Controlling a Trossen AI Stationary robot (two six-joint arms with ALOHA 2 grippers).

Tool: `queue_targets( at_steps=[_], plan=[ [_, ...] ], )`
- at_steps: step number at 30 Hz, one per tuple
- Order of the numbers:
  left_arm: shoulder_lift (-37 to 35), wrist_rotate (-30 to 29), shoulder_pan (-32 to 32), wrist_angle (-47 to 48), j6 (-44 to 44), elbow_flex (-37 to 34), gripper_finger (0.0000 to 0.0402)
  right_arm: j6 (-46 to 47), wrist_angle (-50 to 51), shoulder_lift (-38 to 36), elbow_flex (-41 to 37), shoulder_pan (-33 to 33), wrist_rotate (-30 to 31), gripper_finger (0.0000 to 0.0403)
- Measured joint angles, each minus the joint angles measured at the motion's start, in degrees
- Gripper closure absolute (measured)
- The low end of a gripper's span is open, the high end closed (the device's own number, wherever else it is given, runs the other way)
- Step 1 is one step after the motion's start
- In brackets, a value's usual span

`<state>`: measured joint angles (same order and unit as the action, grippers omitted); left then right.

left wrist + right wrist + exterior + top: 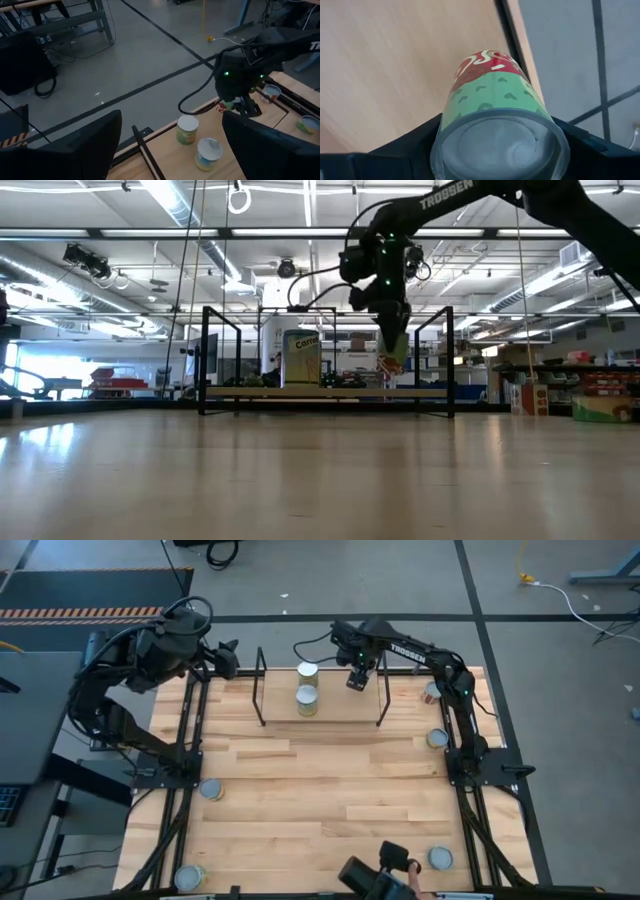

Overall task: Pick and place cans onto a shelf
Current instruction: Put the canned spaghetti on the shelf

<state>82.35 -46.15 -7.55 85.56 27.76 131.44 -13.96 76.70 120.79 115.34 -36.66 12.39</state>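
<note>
My right gripper (357,677) hangs over the right part of the shelf (330,716), shut on a can (492,92) with a green and red label. In the low view the gripper (392,338) holds that can (392,360) a little above the shelf's wooden board (250,392). Two cans (307,671) (307,700) stand upright on the board, left of the gripper. My left gripper (230,658) waits open and empty off the table's far left corner; its wrist view shows its own wide-apart fingers (80,145). My right gripper pinches the can's round side wall near its lid end (445,132) between its two fingers. The fingers point down, along the can's length, and the lid (497,145) faces the wrist camera. The can hangs below the fingers, slightly tilted, clear of the board.
Loose cans stand on the table: two by the right rail (432,692) (437,738), one at the left (211,790), one at the near left corner (189,878), one near right (440,858). A dark camera (375,875) sits at the near edge. The shelf's black end frames (260,685) (382,690) stand upright.
</note>
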Motion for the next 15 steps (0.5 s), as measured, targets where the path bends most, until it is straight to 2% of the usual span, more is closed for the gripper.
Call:
queue_targets(
  at_steps=[8,15],
  plan=[
    [-0.1,0.0,0.0,0.0,0.1,0.0,0.0049,-1.2,-1.2,0.1,-4.6,-0.7,-0.3,0.0063],
    [-0.1,1.6,0.0,0.0,0.5,0.0,0.0049,1.3,-2.6,-0.1,-4.9,-0.7,-0.5,0.0039]
  ],
)
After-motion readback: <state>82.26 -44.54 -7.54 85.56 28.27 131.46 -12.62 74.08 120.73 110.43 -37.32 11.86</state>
